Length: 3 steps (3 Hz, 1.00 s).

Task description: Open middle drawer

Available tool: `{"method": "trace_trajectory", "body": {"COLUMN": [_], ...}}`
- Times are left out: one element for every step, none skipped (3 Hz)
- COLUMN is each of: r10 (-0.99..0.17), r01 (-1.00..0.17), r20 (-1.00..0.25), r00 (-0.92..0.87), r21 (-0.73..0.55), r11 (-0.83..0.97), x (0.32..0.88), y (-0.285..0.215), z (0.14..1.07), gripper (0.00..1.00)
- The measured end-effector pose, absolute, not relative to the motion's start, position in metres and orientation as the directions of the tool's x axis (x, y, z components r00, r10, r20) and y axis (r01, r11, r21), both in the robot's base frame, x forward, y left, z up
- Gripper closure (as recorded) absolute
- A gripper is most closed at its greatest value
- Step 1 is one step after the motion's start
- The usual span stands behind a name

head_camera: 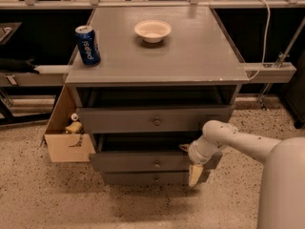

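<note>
The middle drawer is the grey mid-height front with a small round knob. It stands pulled out a little from the cabinet, with a dark gap above it. My gripper hangs at the right end of this drawer's front, pointing down, with its cream tip reaching the slim bottom drawer. My white arm comes in from the lower right. The taller top drawer also stands slightly out.
On the grey cabinet top stand a blue Pepsi can at the left and a white bowl at the back. An open cardboard box sits on the floor against the cabinet's left side. Dark shelving runs behind.
</note>
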State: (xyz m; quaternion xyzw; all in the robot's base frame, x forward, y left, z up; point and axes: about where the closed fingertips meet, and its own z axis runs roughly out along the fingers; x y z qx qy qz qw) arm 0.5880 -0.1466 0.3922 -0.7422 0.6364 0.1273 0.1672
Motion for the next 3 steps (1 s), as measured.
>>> {"method": "trace_trajectory", "body": {"r10": [-0.900, -0.901, -0.901], "r01": [-0.989, -0.990, -0.990], "r20": [-0.412, -0.413, -0.413], "r00": [0.145, 0.134, 0.134], "r21": [-0.033, -0.012, -0.012], "r11": [-0.144, -0.142, -0.142], "x": [0.556, 0.539, 0.540], "y": [-0.155, -0.161, -0.161], "z": [0.389, 0.391, 0.398], "gripper": [0.16, 0.39, 0.70]}}
